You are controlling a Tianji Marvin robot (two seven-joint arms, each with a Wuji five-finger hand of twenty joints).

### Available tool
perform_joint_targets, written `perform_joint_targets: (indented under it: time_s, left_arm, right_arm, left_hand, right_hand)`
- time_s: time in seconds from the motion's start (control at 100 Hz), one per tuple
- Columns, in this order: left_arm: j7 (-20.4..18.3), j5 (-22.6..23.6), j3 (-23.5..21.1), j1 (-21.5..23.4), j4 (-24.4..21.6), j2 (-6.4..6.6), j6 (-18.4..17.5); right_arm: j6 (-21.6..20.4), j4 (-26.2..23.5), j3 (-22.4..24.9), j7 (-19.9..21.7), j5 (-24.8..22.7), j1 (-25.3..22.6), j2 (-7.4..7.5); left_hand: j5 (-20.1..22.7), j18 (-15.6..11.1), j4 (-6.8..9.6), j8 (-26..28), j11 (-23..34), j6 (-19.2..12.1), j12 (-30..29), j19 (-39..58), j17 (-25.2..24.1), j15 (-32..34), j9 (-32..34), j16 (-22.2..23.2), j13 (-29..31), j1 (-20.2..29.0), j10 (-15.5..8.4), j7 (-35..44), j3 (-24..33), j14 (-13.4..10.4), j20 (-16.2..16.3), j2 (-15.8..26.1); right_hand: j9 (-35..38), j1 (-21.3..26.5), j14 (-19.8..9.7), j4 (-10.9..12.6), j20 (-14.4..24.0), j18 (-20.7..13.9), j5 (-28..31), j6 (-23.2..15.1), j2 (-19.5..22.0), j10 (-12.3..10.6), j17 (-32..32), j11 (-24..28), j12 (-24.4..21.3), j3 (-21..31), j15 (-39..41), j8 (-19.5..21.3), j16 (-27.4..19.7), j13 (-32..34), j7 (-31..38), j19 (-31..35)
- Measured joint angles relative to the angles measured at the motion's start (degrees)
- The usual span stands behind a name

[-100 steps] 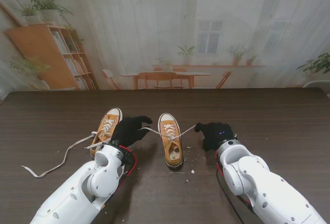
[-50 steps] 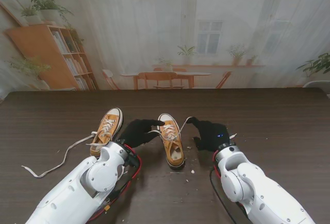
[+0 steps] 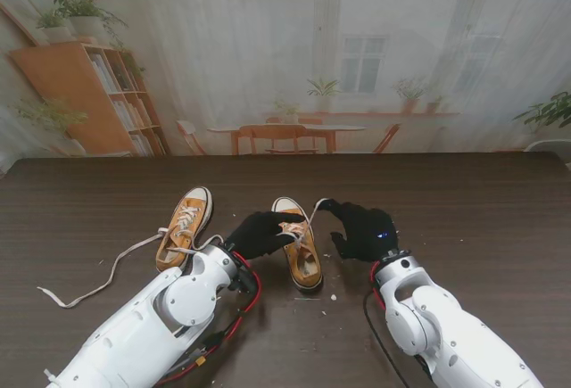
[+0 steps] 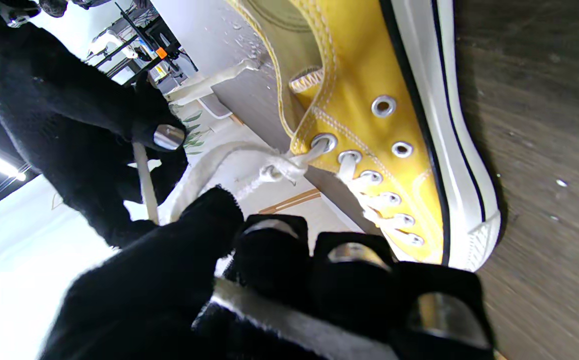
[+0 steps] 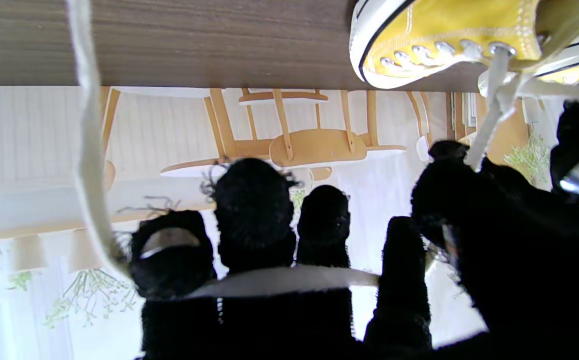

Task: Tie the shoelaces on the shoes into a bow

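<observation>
Since a second ago both hands have closed in over the right-hand shoe point(image 3: 298, 243): the left hand point(image 3: 260, 233) has slid across from the gap between the two shoes onto its laces, and the right hand point(image 3: 361, 229) has come in toward its toe. From the stand the gloves hide the knot area; the left wrist view shows it, a white lace point(image 4: 229, 165) running from the top eyelets into the left hand's curled fingers point(image 4: 204, 235), with another strand at the right hand's fingertips point(image 4: 162, 135). The right wrist view shows the lace point(image 5: 279, 280) lying across the right hand's part-open fingers and a loose length hanging free. The other shoe point(image 3: 185, 225) lies toward the tabletop's left side, its lace point(image 3: 107, 272) trailing toward me. The tabletop point(image 3: 482, 201) is dark wood grain with pale crumbs near the shoe; behind it hangs a printed room backdrop point(image 3: 294, 67).
</observation>
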Motion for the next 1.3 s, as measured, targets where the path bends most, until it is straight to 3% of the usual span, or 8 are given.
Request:
perform_joint_targets:
  time_s: [0.27, 0.39, 0.64, 0.73, 0.84, 1.0, 1.13, 1.3]
  left_arm:
    - [-0.1, -3.8, 2.7, -3.1, 4.0, -1.28, -1.7]
    - [0.0, -5.0, 3.2, -3.6, 4.9, -1.79, -3.0]
    - [-2.7, -11.1, 3.9, -4.0, 5.4, -2.09, -3.1]
    - [-3.5, -13.3, 4.4, -4.4, 6.2, -2.39, -3.2]
    - [-3.7, -13.0, 4.6, -4.6, 6.6, -2.63, -3.6]
    - [-4.0, -10.0, 3.3, -3.1, 4.7, -2.23, -3.5]
    - [-4.1, -8.9, 2.2, -1.6, 2.8, -1.51, -3.4]
    - [-4.1, -8.6, 1.6, -0.5, 1.9, -1.00, -3.5]
  right_arm:
    - [-1.8, 0.4, -0.1, -2.2, -1.2, 0.2, -0.05]
    - [-2.4, 0.5, -0.3, -2.6, -1.4, 0.3, -0.04]
    - [-4.0, 0.5, -0.6, -2.8, -1.4, 0.7, 0.01]
    - [-4.5, 0.5, -0.9, -3.0, -1.5, 0.9, 0.02]
    - [-4.3, 0.8, -1.4, -3.8, -1.6, 1.3, 0.02]
    - [-1.8, 2.0, -2.5, -4.5, 1.1, 2.4, -0.44]
    - [1.1, 3.3, -4.0, -4.5, 4.0, 4.0, -1.18]
    - [1.3, 6.8, -6.1, -5.3, 9.3, 6.7, -2.76]
  left_hand:
    - [-3.6, 0.6, 0.00, -0.8, -0.6, 0.1, 0.0, 0.0, -0.1, -0.8, -0.1, 0.0, 0.0, 0.0, 0.6, -1.3, 1.3, 0.6, -0.8, -0.6]
    - [-4.2, 0.7, 0.00, -0.8, -0.6, -0.3, 0.0, 0.0, -0.1, -0.9, -0.1, -0.1, 0.0, 0.0, 0.9, -1.9, 1.7, 0.7, -1.2, -0.7]
    - [-4.0, 1.3, 0.00, -0.8, -0.6, -0.4, 0.0, 0.0, -0.1, -1.4, -0.1, -0.2, 0.0, 0.0, 1.5, -1.2, 2.3, 1.3, -1.5, -1.4]
    - [-1.3, 1.5, 0.00, -0.8, -0.6, -0.4, 0.0, 0.0, -0.1, -1.4, -0.1, -0.2, 0.0, 0.0, 1.8, -0.1, 2.9, 1.5, -1.7, -1.4]
    - [3.6, 2.0, 0.00, -0.7, -0.6, -0.4, 0.0, 0.0, -0.1, -1.4, -0.1, -0.2, 0.0, 0.0, 2.0, 3.0, 3.7, 1.9, -1.9, -2.1]
    - [4.1, 2.0, 0.00, 5.6, -0.6, -0.4, 0.0, 0.0, -0.1, -1.4, -0.1, -0.2, 0.0, 0.0, 2.0, 12.4, 3.7, 1.9, -2.0, -3.5]
    - [4.1, 2.0, 0.00, 5.8, -0.6, -0.4, 0.0, 0.0, -0.1, -1.4, -0.1, -0.2, 0.0, 0.0, 2.1, 13.3, 3.7, 1.9, -2.0, -3.5]
    - [4.0, 2.0, 0.01, 5.8, -0.6, -0.4, 0.0, 0.0, -0.1, -1.4, -0.1, -0.2, 0.0, 0.0, 2.1, 13.7, 3.7, 1.9, -2.0, -3.5]
  right_hand:
    - [1.0, 0.6, 0.0, 0.0, -0.1, 0.0, 0.1, -2.2, 0.0, 0.0, 0.1, 0.1, -0.2, 0.0, 0.0, 0.6, 0.0, 0.0, 0.2, 0.0]
    - [2.2, 1.1, 0.0, -1.2, -0.1, 0.0, 0.1, -3.4, 0.0, 0.0, 0.2, 0.1, -0.7, 0.0, 0.0, 0.6, 0.0, 0.1, 0.3, 0.0]
    - [2.2, 1.8, 0.0, -1.8, -0.6, 0.1, 0.6, -5.1, 0.0, 0.0, 0.7, 0.1, -0.8, 0.0, -0.1, 0.7, 0.0, 0.7, 0.9, 0.0]
    - [2.2, 1.8, 0.0, -1.8, -0.6, 0.1, 0.7, -5.7, 0.0, 0.0, 0.7, 0.1, -0.8, 0.0, -0.1, 0.8, 0.0, 0.7, 0.9, 0.0]
    - [2.7, 1.7, 0.0, -1.8, -0.7, 0.1, 2.0, -6.3, 0.0, -0.1, 0.7, 0.1, -0.8, 0.0, -0.1, 1.3, 0.0, 0.7, 1.1, 0.0]
    - [2.8, -0.1, 0.0, -0.6, -0.7, 0.1, 3.7, -6.4, 0.0, -0.1, 0.7, 0.1, -0.8, 0.0, -0.1, 1.8, 0.0, 0.7, 1.1, 0.0]
    - [4.3, -1.8, 0.0, 0.0, -0.8, 0.1, 4.9, -6.4, -0.4, -0.2, 2.2, 0.9, -0.7, 0.1, 0.0, 2.0, 0.0, 2.3, 1.1, 0.0]
    - [7.6, -2.9, -0.9, 0.0, -1.3, 0.2, 8.2, -6.4, -0.9, -0.2, 5.0, 1.8, 0.0, 0.0, 2.7, 2.1, 0.0, 3.0, 1.6, 1.1]
